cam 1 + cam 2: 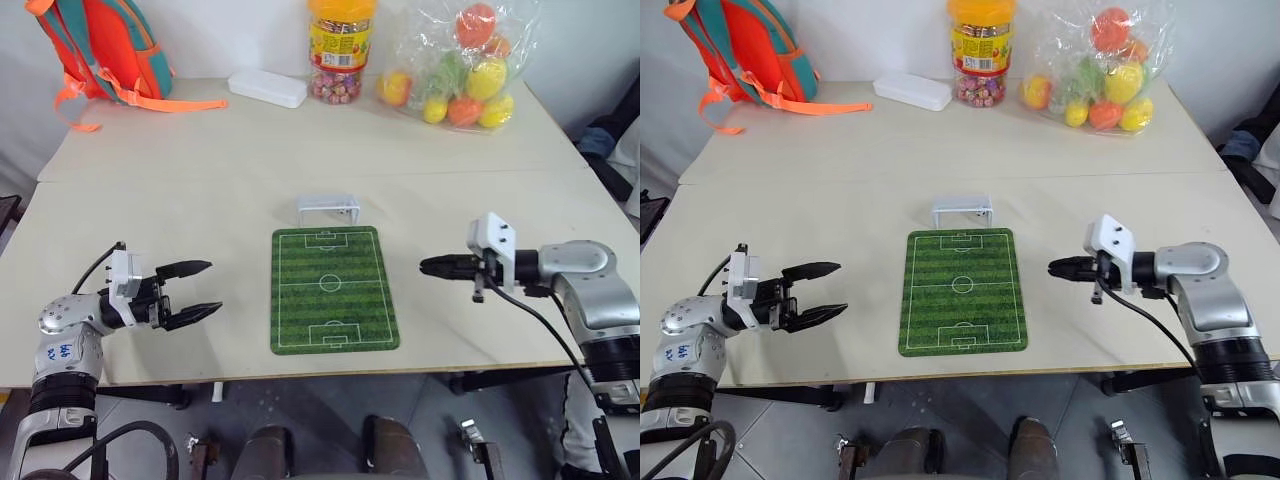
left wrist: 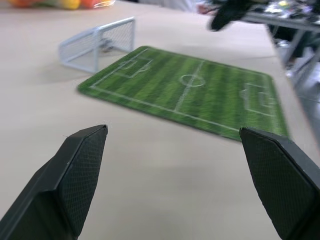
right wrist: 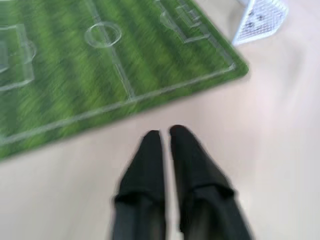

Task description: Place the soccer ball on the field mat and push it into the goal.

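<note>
1. An orange and teal backpack (image 1: 95, 50) sits at the far left corner of the table (image 1: 200, 190), its orange straps trailing onto the top.
2. The left gripper (image 1: 196, 292) hovers over the near left part of the table, its two black fingers spread wide with nothing between them, pointing toward the field mat.
3. A white oblong box (image 1: 267, 88) lies at the far edge, just left of a candy jar (image 1: 341, 50) with a yellow lid.
4. The field mat (image 1: 332, 290) lies flat at the table's near middle, long side running away from the robot, well apart from both grippers.
5. The goal (image 1: 328, 208) stands just beyond the mat's far short edge, its open side facing the mat.
6. A clear plastic bag of coloured balls (image 1: 465, 70) rests at the far right.
7. The right gripper (image 1: 432, 266) hangs to the right of the mat, pointing at it; in the right wrist view its fingers (image 3: 150, 160) stand nearly together, a thin gap between them, gripping nothing that can be seen.
8. I cannot make out the soccer ball anywhere on the mat or table.
</note>
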Tool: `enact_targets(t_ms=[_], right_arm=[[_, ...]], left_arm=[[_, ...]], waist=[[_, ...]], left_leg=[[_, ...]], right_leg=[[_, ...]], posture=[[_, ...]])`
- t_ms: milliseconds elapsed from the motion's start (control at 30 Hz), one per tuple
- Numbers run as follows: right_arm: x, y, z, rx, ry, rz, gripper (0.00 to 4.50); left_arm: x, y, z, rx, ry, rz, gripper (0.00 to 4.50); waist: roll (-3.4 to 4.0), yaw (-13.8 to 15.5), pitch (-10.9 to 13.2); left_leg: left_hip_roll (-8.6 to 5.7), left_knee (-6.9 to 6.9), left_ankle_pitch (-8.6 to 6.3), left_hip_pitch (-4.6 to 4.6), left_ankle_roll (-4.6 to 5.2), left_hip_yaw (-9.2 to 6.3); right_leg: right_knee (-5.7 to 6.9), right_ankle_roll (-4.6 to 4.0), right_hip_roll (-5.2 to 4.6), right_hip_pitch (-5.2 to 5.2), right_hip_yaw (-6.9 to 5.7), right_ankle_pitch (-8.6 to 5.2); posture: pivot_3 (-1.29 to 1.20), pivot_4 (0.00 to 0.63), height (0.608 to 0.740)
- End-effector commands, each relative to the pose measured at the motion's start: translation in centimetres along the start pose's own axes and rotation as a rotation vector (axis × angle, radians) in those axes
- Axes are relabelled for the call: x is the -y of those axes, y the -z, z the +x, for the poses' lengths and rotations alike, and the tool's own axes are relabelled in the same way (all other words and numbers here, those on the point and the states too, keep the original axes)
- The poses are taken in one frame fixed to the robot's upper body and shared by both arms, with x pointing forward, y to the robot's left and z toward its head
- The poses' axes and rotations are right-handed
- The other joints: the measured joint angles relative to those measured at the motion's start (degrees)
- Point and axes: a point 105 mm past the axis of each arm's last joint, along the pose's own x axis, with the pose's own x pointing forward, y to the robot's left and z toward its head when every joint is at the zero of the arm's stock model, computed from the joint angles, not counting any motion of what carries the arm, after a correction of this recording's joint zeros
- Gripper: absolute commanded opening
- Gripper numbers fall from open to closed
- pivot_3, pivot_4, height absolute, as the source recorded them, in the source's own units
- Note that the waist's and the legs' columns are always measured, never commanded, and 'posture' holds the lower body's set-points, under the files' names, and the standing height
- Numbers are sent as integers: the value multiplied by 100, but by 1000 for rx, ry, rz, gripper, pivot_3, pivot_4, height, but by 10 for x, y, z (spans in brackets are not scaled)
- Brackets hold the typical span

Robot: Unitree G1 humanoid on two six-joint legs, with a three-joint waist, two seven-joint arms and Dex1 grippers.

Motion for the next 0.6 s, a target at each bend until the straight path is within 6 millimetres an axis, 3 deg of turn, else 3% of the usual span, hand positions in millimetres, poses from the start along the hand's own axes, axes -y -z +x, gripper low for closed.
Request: enact_targets(t_ms=[33, 300, 600], right_arm=[[3, -2, -28, 83, -6, -42, 1570], [19, 16, -57, 67, 47, -47, 4401], [33, 29, -76, 85, 173, 7, 4458]], left_arm=[[-8, -11, -16, 8, -47, 8, 4500], [-9, -11, -42, -34, -106, 22, 4500], [-3, -14, -62, -42, -174, 27, 4500]], waist=[[-1, -14, 1], [-1, -7, 2], [-2, -2, 2]], left_leg=[[0, 0, 0, 1, 0, 3], [2, 0, 0, 5, 0, 8], [3, 0, -2, 5, -2, 8]], right_leg=[[-1, 0, 0, 0, 2, 0], [0, 0, 0, 0, 8, 0], [-1, 0, 0, 0, 8, 0]], posture=[[0, 150, 740], [0, 150, 740], [0, 150, 740]])
